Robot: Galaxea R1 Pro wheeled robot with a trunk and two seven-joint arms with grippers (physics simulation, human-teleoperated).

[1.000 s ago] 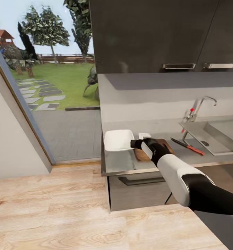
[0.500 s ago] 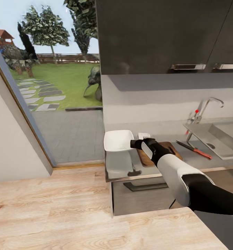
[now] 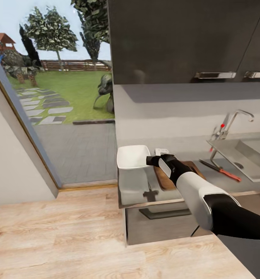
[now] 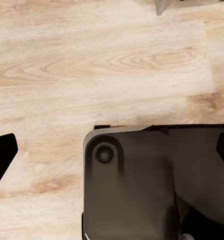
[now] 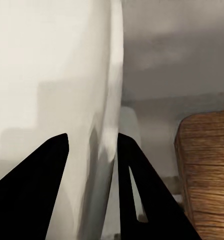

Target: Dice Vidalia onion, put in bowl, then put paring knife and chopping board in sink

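A: Change since a second ago?

B: Bowl has been raised off the countertop. It had been lying flat; now a shadow is cast beneath it. Its rim is pinched between the fingers of the right gripper. The view itself has also shifted.

A: Meaning for the task?

B: The bowl is judged to be under repositioning. No diced onion can be seen in it.

A: What is hidden?

B: The chopping board is partly covered by the arm. The paring knife lies between board and sink, whose basin is cut off, so no onion is made out. The left gripper appears spread, over wooden floor.
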